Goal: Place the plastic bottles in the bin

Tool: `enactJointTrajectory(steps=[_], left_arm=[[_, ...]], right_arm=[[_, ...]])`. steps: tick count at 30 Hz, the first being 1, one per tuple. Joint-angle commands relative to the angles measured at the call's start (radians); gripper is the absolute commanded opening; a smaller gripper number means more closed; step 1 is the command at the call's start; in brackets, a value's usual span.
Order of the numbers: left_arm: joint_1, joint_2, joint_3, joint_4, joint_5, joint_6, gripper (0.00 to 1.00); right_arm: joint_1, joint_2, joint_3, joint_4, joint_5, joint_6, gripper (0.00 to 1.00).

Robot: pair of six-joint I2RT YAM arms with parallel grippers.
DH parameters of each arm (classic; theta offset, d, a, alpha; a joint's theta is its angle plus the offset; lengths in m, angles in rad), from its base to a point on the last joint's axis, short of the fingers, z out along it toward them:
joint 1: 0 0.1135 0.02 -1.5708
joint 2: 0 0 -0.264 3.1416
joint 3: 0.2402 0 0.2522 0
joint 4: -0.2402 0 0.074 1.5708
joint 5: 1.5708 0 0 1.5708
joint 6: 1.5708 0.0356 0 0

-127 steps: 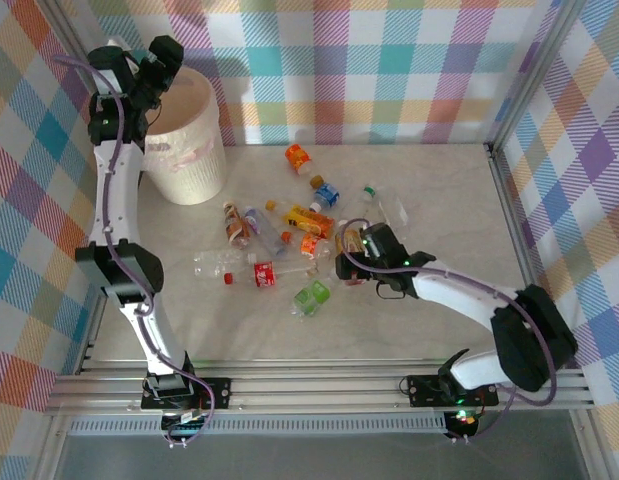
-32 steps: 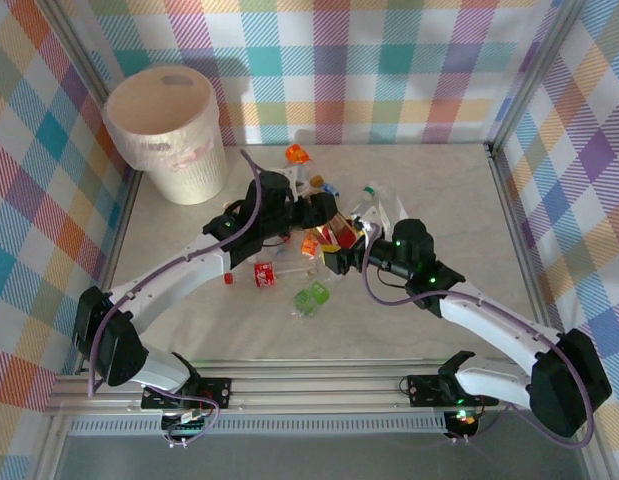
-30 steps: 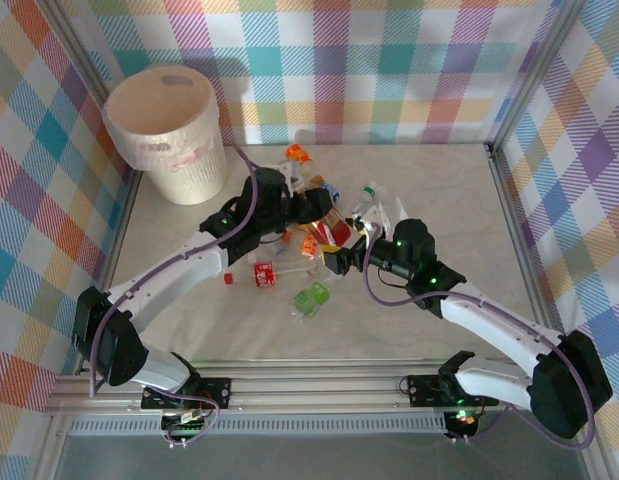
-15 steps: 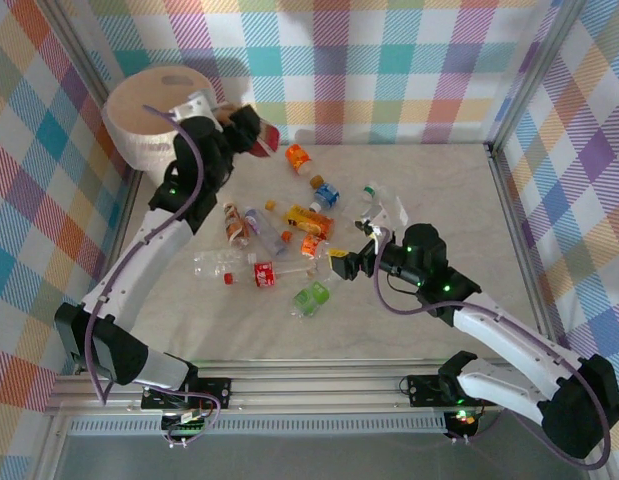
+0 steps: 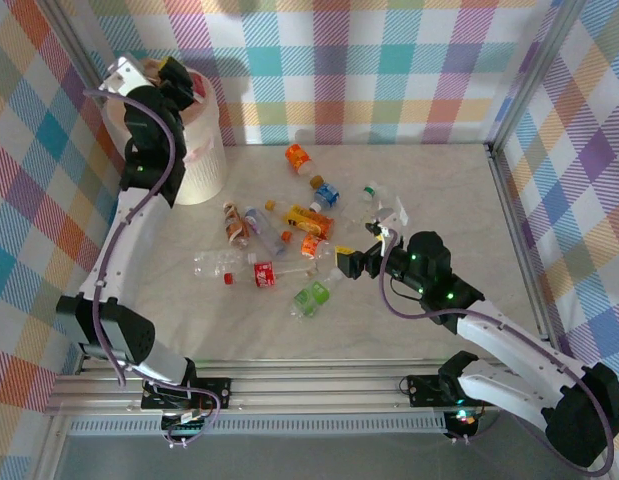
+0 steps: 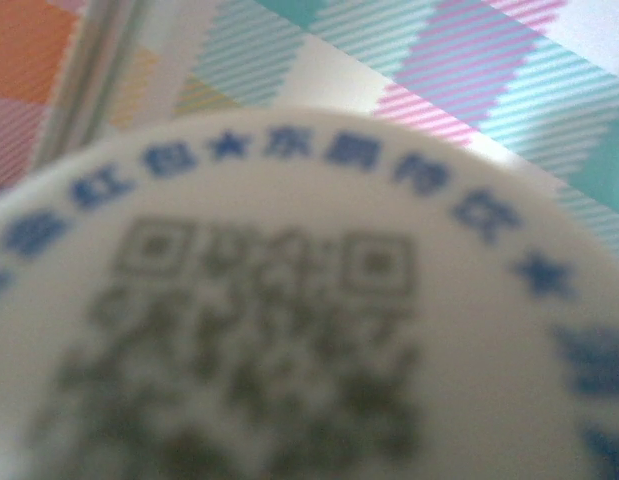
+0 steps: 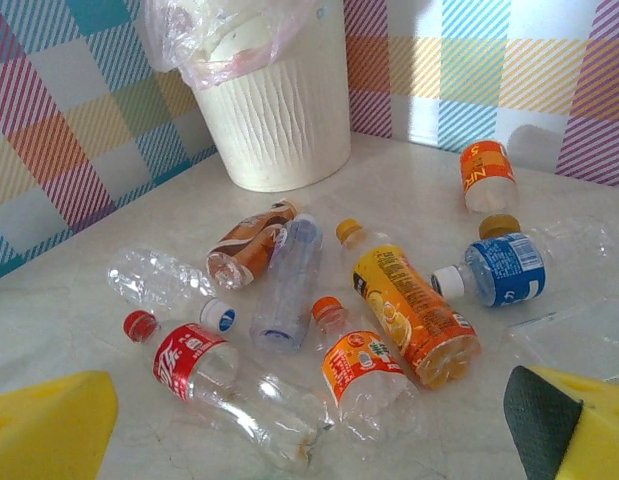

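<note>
My left gripper (image 5: 181, 80) hangs over the rim of the cream bin (image 5: 197, 160), shut on a plastic bottle with red on it (image 5: 196, 86). In the left wrist view a blurred white round face with a printed code (image 6: 289, 330) presses right up to the lens. Several bottles lie in a pile mid-table (image 5: 279, 240). My right gripper (image 5: 355, 262) stands open just right of the pile, holding nothing. Between its yellow fingertips (image 7: 49, 430) I see a red-label bottle (image 7: 189, 360), an orange-label one (image 7: 364, 365) and a yellow-orange one (image 7: 414, 310).
A green bottle (image 5: 311, 297) lies nearest the front, an orange one (image 5: 298, 157) and a blue-label one (image 5: 326, 194) farther back. A clear crumpled bottle (image 5: 387, 208) sits behind my right gripper. Checked walls close in the table on three sides.
My left arm took a bottle from my right gripper and swung it left and back until it hung over the bin. My right gripper rose from the pile and is now open.
</note>
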Motion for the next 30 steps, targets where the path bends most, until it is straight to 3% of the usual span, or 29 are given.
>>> enactJointTrajectory(steps=[1, 10, 13, 17, 30], left_arm=[[0.062, 0.057, 0.057, 0.075, -0.071, 0.049, 0.46], [0.158, 0.264, 0.257, -0.038, -0.095, -0.019, 0.45], [0.167, 0.336, 0.295, -0.041, -0.163, -0.024, 0.46], [0.176, 0.421, 0.398, -0.155, -0.213, -0.073, 0.46], [0.190, 0.697, 0.829, -0.580, -0.405, -0.058, 0.50]], right_arm=[[0.007, -0.026, 0.012, -0.007, 0.022, 0.016, 1.00], [0.007, -0.012, 0.034, -0.033, 0.080, 0.031, 1.00], [0.007, 0.000, 0.049, -0.051, 0.104, 0.040, 1.00], [0.007, 0.002, 0.051, -0.052, 0.109, 0.049, 1.00], [0.007, -0.077, 0.072, -0.151, 0.204, 0.032, 1.00]])
